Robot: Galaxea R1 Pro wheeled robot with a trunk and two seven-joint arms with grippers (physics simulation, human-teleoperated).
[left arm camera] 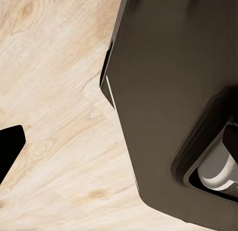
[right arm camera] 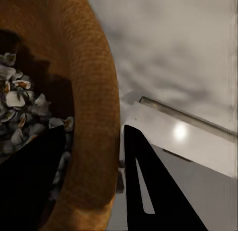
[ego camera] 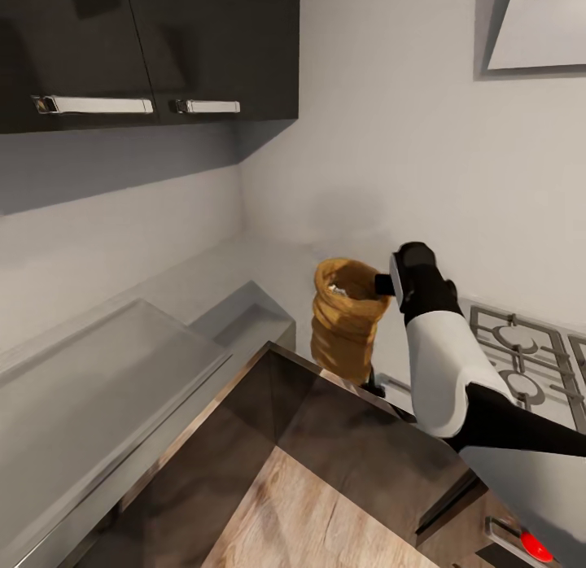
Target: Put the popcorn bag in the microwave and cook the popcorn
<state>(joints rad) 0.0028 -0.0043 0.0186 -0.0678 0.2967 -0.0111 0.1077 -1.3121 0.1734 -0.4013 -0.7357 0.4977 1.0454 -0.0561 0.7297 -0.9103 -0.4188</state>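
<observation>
Both fingers of my right tool point(ego camera: 384, 285) stand open around the popcorn bag's point(ego camera: 346, 328) rolled rim, one inside, one outside, with the bag still standing on the bench point(ego camera: 122, 364).

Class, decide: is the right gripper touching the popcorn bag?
Not touching. In the right wrist view the right gripper straddles the popcorn bag: one of its fingers sits inside, the other outside, both clear of the rolled rim.

Grey countertop point(ego camera: 98, 364) along the wall, gas hob point(ego camera: 521, 356) set into it, wood floor point(ego camera: 309, 511) below
</observation>
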